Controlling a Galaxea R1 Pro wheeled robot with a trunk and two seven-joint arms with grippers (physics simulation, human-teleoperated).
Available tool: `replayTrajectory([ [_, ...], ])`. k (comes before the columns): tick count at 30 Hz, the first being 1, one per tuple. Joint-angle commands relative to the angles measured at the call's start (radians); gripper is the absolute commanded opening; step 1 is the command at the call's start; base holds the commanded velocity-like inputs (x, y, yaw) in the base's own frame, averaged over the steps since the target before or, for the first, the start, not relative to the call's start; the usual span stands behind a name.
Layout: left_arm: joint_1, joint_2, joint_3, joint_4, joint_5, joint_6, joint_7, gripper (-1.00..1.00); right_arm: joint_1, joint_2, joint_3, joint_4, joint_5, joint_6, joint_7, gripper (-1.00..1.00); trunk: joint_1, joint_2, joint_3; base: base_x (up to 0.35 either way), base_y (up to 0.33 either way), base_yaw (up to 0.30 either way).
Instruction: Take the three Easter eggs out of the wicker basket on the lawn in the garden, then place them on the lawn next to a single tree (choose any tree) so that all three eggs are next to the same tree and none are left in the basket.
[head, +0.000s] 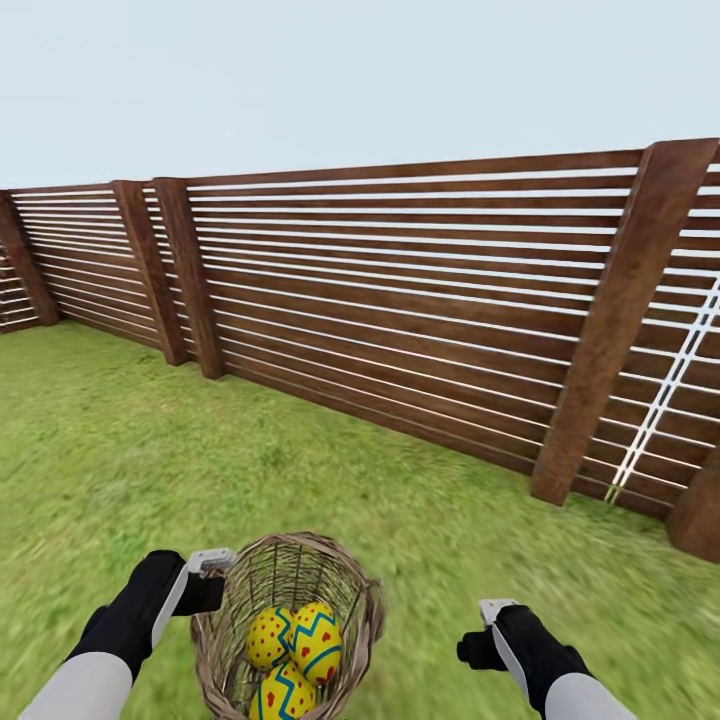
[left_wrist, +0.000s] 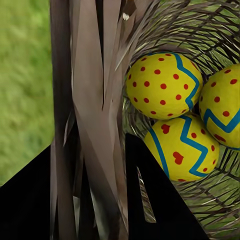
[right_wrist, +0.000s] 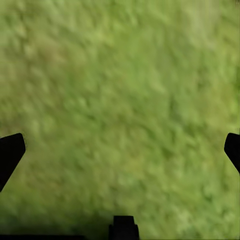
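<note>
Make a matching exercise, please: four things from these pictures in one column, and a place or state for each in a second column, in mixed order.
Things:
1. three Easter eggs
2. left gripper
3. right gripper
4. wooden fence

Places or states:
A. open above bare grass
B. stands behind the lawn
C. inside the wicker basket
D. closed on the basket's rim

Pairs: 1-C, 2-D, 3-A, 4-B

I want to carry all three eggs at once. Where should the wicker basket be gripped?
Probably at the wicker basket rim, from above: thin upright wall, open top. The left gripper jaws already straddle the rim; eggs sit deep inside, clear.
</note>
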Motion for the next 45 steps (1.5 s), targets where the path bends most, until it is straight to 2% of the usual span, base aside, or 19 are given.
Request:
replayTrajectory([
  [1,-0.001,0.000,0.003,-0.001,0.001,0.004,-0.008,-1.00,-0.001,0.001,-0.008,-0.003,0.010,0.005,0.008,1.00,0.000,-0.001,-0.002,0.000,0.000,0.289],
  [30,-0.001,0.000,0.003,-0.001,0.001,0.004,-0.008,-1.00,-0.001,0.001,-0.008,-0.003,0.009,0.007,0.009,1.00,0.000,-0.001,-0.026,0.000,0.000,0.273],
  [39,-0.001,0.000,0.003,-0.001,0.001,0.004,-0.008,-1.00,0.000,0.001,-0.008,-0.003,0.009,0.005,0.009,1.00,0.000,-0.001,-0.037,0.000,0.000,0.215],
  [45,-0.001,0.000,0.003,-0.001,0.001,0.004,-0.008,-1.00,-0.001,0.001,-0.008,-0.003,0.010,0.005,0.009,1.00,0.000,-0.001,-0.041,0.000,0.000,0.027],
])
